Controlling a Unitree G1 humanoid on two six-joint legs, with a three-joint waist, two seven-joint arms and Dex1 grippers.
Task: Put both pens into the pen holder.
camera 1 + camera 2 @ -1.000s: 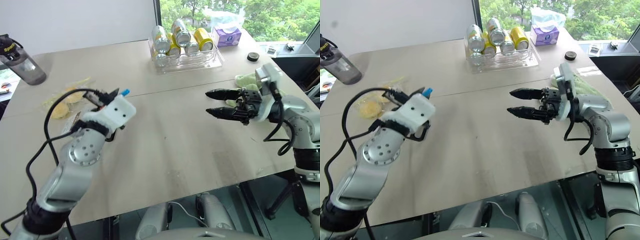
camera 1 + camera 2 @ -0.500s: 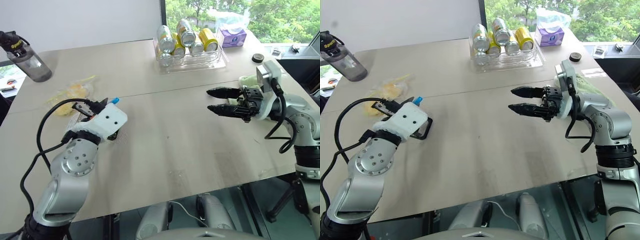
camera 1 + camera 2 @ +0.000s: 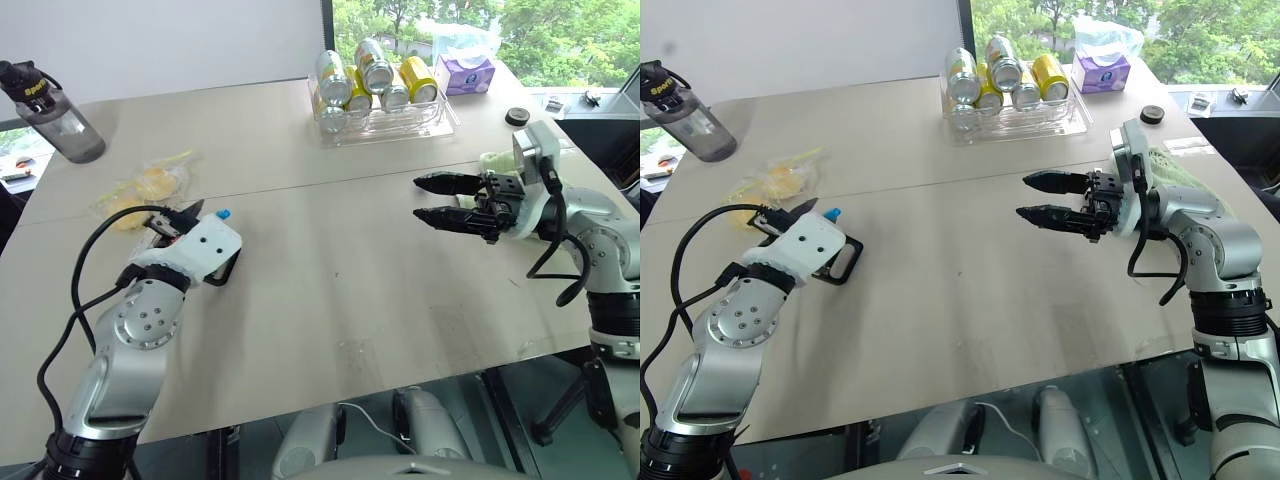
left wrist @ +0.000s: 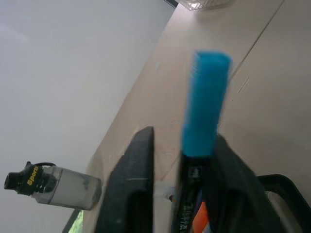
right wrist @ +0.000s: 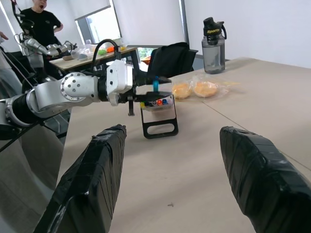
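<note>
Head views: reaching with the left gripper [image 3: 200, 212] over the pen holder [image 3: 226, 268], near the left edge of the bench [image 3: 330, 290]. Showing the light blue cap of the dark pen [image 3: 221, 214] just beside the fingertips. Keeping the right gripper [image 3: 432, 198] well apart over the right half of the bench, spread wide and gripping nothing.

Left wrist view: parting the fingers [image 4: 133, 179], leaving a gap on one side of the pen and resting its barrel against the other finger. Apparently releasing rather than clamping.

Right wrist view: standing the pen upright in the pen holder, cap upward, among short coloured markers [image 5: 156, 102].

Handling, as a judgement: treating the pen as light, stiff and smooth, and prone to rolling and slipping. Taking hold across the mid-barrel, below the cap, with a light pinch.
</note>
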